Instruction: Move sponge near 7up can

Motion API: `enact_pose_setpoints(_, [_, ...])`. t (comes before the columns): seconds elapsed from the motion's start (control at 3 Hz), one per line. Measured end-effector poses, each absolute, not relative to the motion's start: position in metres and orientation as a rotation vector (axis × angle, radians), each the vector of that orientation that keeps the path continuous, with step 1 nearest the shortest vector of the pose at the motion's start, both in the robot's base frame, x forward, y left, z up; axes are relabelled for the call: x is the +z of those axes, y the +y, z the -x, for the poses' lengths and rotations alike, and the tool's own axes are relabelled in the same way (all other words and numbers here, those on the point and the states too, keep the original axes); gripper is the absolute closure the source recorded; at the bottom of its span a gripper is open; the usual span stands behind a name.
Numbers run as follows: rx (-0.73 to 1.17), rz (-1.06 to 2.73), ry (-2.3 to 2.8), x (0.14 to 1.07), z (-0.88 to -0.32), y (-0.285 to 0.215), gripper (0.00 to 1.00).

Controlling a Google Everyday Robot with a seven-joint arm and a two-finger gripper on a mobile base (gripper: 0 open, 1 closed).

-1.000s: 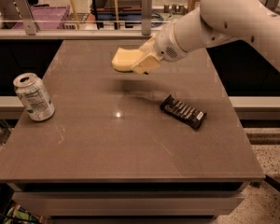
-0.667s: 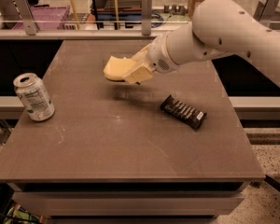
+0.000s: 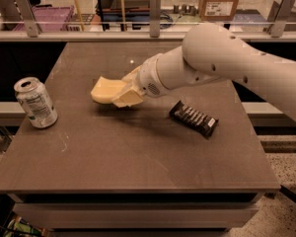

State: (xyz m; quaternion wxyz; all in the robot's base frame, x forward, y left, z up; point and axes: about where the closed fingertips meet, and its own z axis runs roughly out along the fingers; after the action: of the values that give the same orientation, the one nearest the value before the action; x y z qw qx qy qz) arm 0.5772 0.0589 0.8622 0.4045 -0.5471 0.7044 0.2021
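With my gripper (image 3: 119, 94) clamped on the sponge (image 3: 103, 89) just above the middle of the table (image 3: 138, 167), I'd glide left, low and slow, releasing beside the 7up can (image 3: 36, 102) at the left edge without nudging it.

White rounded arm (image 3: 227, 58) is showing small dark screw holes and a dotted wrist grille; cream-yellow gripper (image 3: 119, 94) is sitting at its nine o'clock end.

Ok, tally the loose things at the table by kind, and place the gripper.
sponge: 1, held by the gripper over the middle of the table
7up can: 1, upright, left side
black snack wrapper: 1, lying flat, right side
Total: 3
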Motion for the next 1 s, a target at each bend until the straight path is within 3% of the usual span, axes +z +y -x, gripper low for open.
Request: enact_pose_setpoints(1.0, [0.657,1.294,1.874,0.835,-0.524,0.117,1.0])
